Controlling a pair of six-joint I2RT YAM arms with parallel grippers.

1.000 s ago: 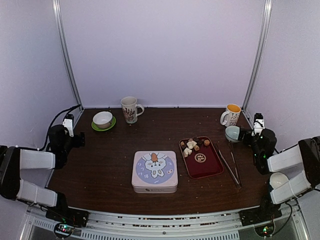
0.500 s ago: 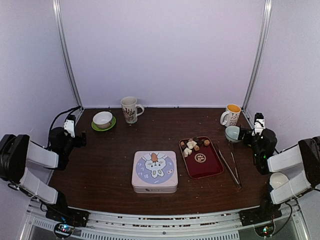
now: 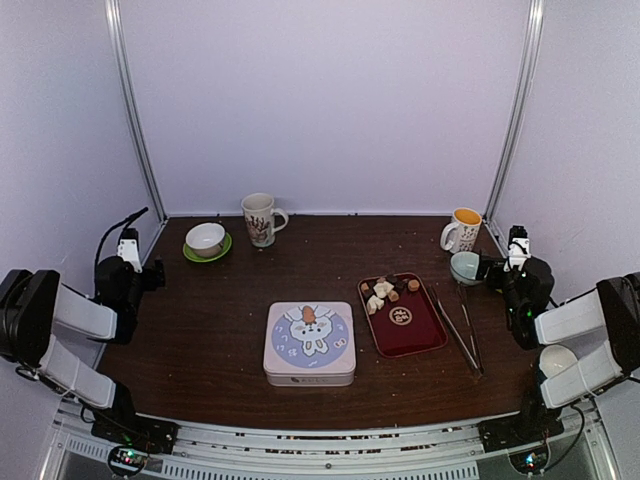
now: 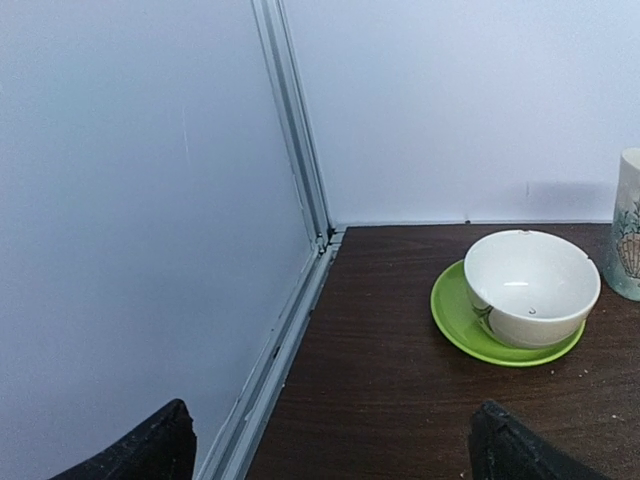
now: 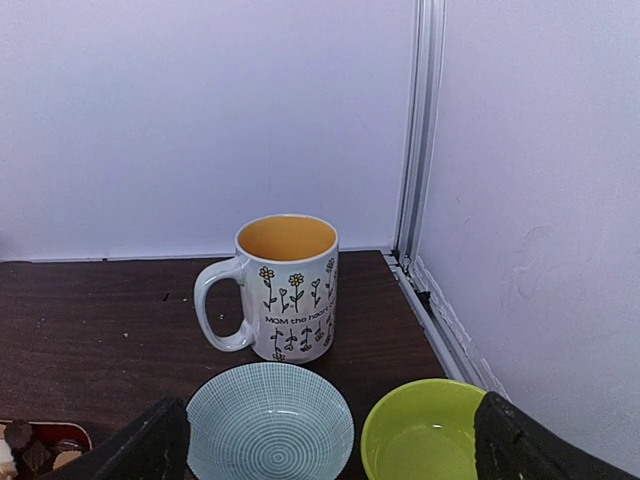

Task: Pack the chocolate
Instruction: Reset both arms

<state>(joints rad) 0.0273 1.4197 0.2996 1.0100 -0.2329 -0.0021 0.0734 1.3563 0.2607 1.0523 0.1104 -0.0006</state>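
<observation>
Well, the chocolate [image 3: 384, 290] sits in a small heap of brown, tan and pale pieces at the far end of a dark-red tray [image 3: 408, 330], which lies right of the middle of the bench [image 3: 200, 330]. A pair of metal tongs [image 3: 462, 328] lies on the wood just beside the tray's right side, running from far to near. Left of the tray, toward the near edge, is a closed square tin [image 3: 310, 343] with a rabbit on its lid.

The left gripper [image 4: 330, 445] hangs over the left edge, pointing at the far-left corner. Its two black fingers [image 4: 150, 450] are spread wide with only bare wood between them, and it has hold of nothing. Ahead of it a white bowl [image 4: 530, 285] rests on a green saucer [image 4: 455, 320], with a patterned mug [image 3: 259, 218] just to the right of them.

The right gripper [image 5: 330, 440] is out by the right edge, facing the far-right corner, its jaws likewise wide apart and gripping nothing. Just in front of it are a blue ribbed bowl [image 5: 270, 430] and a green bowl [image 5: 425, 435] side by side, and behind them a white mug with a yellow inside [image 5: 285, 290], printed with flowers, its handle turned left. From that wrist camera a few chocolate pieces show at the bottom-left corner, well apart from the fingers.
</observation>
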